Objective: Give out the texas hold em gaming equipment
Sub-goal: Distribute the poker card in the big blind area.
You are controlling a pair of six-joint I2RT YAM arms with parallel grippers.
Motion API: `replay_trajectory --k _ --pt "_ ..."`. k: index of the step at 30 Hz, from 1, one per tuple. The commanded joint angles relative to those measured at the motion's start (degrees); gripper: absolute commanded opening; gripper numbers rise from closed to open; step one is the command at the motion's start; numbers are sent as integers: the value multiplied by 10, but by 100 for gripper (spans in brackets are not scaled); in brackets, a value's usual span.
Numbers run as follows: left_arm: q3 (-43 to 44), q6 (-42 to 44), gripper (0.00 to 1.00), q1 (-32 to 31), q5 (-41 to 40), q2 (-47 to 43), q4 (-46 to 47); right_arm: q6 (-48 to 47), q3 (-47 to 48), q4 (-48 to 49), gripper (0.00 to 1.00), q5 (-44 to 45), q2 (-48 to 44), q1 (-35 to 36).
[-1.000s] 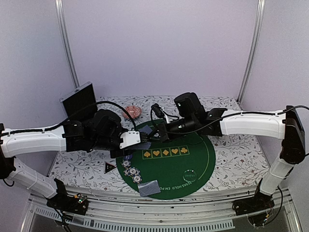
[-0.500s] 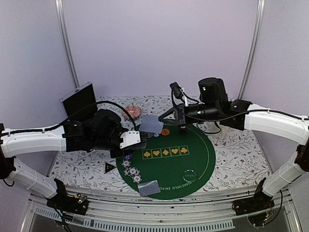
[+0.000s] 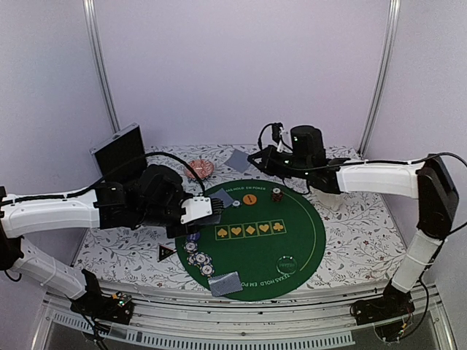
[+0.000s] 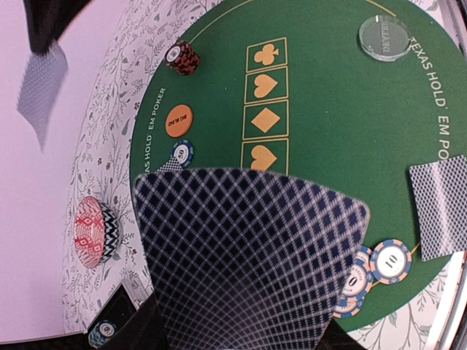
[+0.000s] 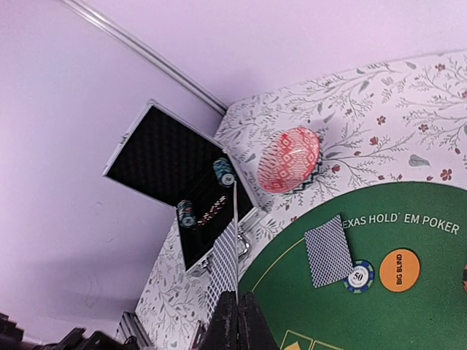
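The right pincer (image 5: 235, 310) is clenched on 1 playing card (image 5: 225, 262), pinched by a thin strip of its edge and held in the air over the far edge of the bench (image 3: 350, 240), just beyond the green mat (image 3: 299, 237). With so little card in the grip, I judge it could twist or slip out. It might then land face up, on the pink dish (image 3: 198, 169), or off the mat altogether.

The left pincer (image 4: 241, 328) is grasping the deck (image 4: 248, 248) above the mat's left side. If that hold tilts or loosens, the top cards may slide off and scatter over the chips (image 3: 198, 257) lying below. A low sweep by the right arm could also topple the red-and-dark chip stack (image 3: 276, 195) at the mat's far side.

Already on the mat are 1 dealt card (image 3: 222, 198), a blue chip (image 3: 237, 203) and an orange button (image 3: 249, 198) toward the far left. Another card (image 3: 226, 283) lies at the near edge.

The bench wears a white cloth printed with floral sprigs, under a round felt mat that looks smooth enough for cards to skid on. An open black case (image 3: 120, 153) stands at the far left corner. The walls are plain lilac, with 2 metal posts (image 3: 98, 65).
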Motion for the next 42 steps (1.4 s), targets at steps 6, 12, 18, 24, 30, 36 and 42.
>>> replay_trajectory --k 6,12,18,24,30,36,42 --pt "-3 1 50 -2 -2 -22 6 145 178 99 2 16 279 2" --pt "-5 1 50 -2 1 -28 7 195 206 102 2 42 347 8" --pt "-5 2 50 -2 2 -27 7 230 215 100 2 30 373 8" --pt "-6 2 50 -2 0 -29 7 236 244 68 2 30 406 8" --pt "-7 2 50 -2 0 -30 7 247 238 61 3 30 403 8" --pt "-8 3 50 -2 1 -33 7 267 214 72 3 29 393 8" --pt "-9 3 50 -2 1 -33 7 279 205 76 3 37 390 11"
